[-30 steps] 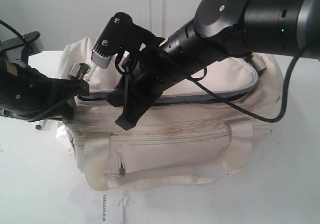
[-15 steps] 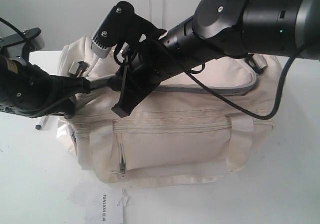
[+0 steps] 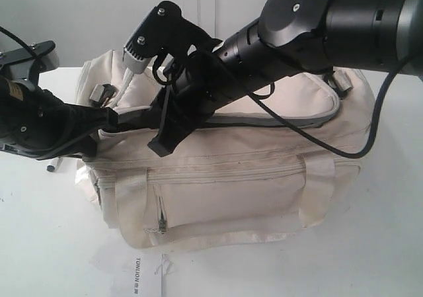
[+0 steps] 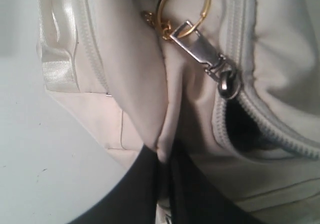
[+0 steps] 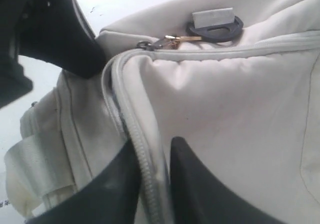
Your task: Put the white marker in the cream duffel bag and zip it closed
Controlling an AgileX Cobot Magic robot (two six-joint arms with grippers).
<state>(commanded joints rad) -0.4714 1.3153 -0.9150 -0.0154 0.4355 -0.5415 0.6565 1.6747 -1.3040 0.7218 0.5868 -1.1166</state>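
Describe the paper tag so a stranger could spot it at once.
Find the cream duffel bag on the white table. On that table, before the bag's front zip pocket, lies a flat white paper tag; it alone carries printed black lettering.

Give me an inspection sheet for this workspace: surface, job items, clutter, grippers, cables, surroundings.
Surface: white table, with the bag resting on it.
Cream duffel bag: dark gap beside the zip slider, so the top zip is not fully closed.
White marker: on the table left of the bag, partly hidden by the left gripper.
Clutter: printed paper tag in front of the bag.
Left gripper: shut on a fold of bag fabric.
Right gripper: fingers either side of the top zip edge, grip unclear.
Cables: black cable draped across the bag.
Surroundings: plain white wall.
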